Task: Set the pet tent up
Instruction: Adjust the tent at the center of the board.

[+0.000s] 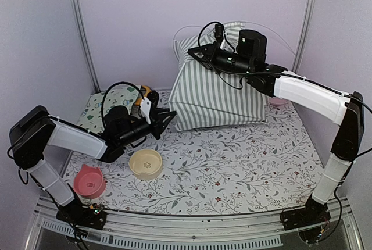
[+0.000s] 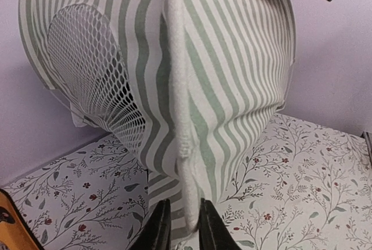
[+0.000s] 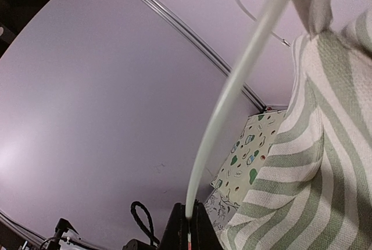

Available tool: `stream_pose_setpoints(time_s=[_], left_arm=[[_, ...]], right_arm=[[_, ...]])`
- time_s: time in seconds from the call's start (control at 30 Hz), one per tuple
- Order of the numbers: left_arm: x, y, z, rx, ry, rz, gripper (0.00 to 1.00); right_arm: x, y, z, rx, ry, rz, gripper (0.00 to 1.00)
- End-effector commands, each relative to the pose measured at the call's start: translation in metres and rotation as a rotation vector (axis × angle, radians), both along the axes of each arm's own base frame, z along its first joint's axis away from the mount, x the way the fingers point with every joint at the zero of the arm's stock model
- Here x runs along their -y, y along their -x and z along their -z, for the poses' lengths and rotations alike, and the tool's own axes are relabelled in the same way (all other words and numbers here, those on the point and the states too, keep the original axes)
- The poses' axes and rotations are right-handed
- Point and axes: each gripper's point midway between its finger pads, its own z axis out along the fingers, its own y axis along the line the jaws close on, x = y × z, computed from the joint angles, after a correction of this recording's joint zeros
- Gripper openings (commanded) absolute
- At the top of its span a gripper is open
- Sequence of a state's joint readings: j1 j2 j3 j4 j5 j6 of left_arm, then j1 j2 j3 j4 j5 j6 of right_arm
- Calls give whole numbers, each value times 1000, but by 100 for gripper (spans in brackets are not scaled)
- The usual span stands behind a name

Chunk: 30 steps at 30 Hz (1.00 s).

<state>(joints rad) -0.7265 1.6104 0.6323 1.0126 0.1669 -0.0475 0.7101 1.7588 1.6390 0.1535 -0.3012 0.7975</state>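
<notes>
Grey-green and white striped, the pet tent (image 1: pixel 218 96) sits slumped at the back of the floral surface (image 1: pixel 232 168). The right tool (image 1: pixel 192 52) is at its top and the left tool (image 1: pixel 170 114) at its lower left corner.

Left wrist: the tool's fingers are closing on the tent's white seam (image 2: pixel 174 87).

Right wrist: the tool's fingers pinch a thin white pole (image 3: pixel 228 96) beside the striped fabric.

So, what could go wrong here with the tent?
The right gripper pinches only a thin, bent pole; it may slip out or spring back. The left gripper is closing on just the white seam of the pet tent; a pull could topple it.
</notes>
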Motion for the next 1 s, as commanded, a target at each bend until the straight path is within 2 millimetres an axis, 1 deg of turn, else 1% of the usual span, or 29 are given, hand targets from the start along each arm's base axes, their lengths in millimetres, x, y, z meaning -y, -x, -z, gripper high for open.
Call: stream_pose_setpoints(time_s=[0.0,0.1,0.17,0.33,0.47,0.53,0.7,0.87,0.97], left_arm=[[7,2,-13,31,38,14,17],[6,3,-18,36,47,12,9],[5,4,-20,39,50,12,0],[1,8,-20,28,34,9,0],[-5,11,-18,20,24,-4,0],[-8,12,-18,16,20,-11,0],[-16,8,-16,5,8,-64,0],[-23,-5,-8,-17,-35,-145,0],[-29,-13,-2,-36,-62,-197,0]], right_arm=[[30,-15,-33,38,-54,107,0],[32,-18,-28,34,-43,120,0],[36,-23,-23,33,-24,145,0],[61,-45,-6,53,71,267,0],[80,-59,4,73,135,338,0],[84,-63,6,86,157,354,0],[93,-67,11,108,208,370,0],[93,-62,12,117,220,315,0],[96,-58,19,114,242,280,0]])
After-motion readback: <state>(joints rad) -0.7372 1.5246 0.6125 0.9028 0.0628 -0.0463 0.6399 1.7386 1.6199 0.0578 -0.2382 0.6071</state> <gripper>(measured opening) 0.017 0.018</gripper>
